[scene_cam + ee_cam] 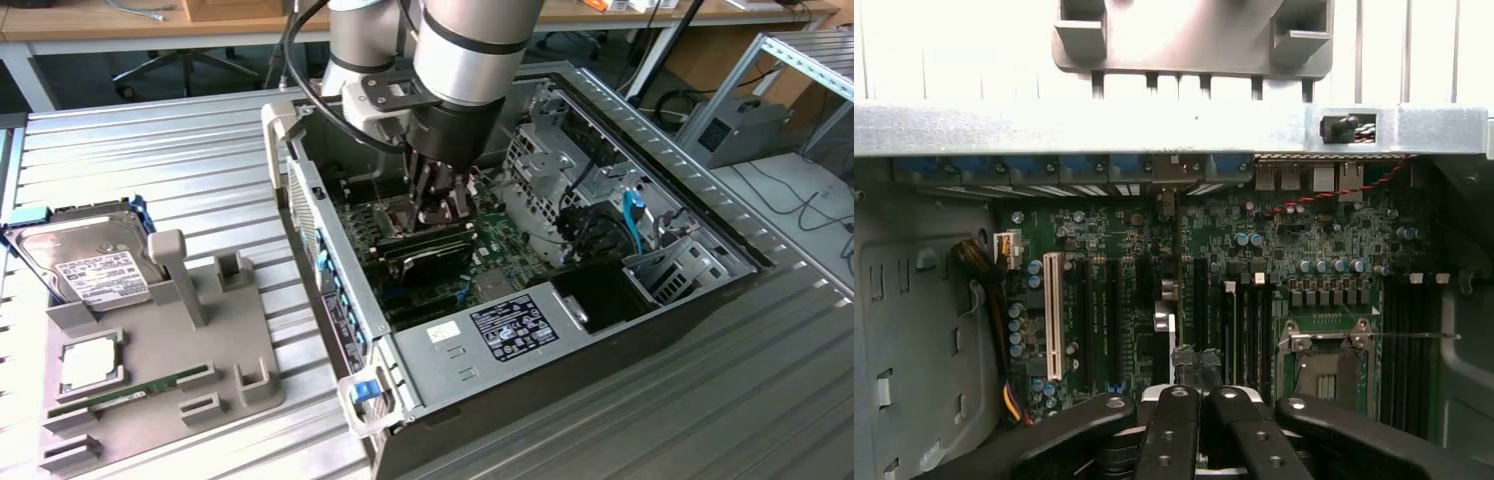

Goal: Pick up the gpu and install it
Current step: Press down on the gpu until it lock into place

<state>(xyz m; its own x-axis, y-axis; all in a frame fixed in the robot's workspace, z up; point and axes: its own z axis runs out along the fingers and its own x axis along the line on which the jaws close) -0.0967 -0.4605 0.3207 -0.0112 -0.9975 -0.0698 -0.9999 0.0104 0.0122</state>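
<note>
Here the gripper [445, 212] was down inside the open computer case [694, 215], fingers [1179, 430] clenched together over the motherboard [1294, 240], not holding the gpu [424, 248]. The card stood on edge in an expansion slot [1109, 310], apparently with its connector already seated. Its end faced the case's rear wall, likely to match the bracket opening. Well apart, on the exterior view's left, a grey parts holder [247, 345] carried a hard drive [87, 265] and a RAM stick [134, 388], both untouched.
</note>
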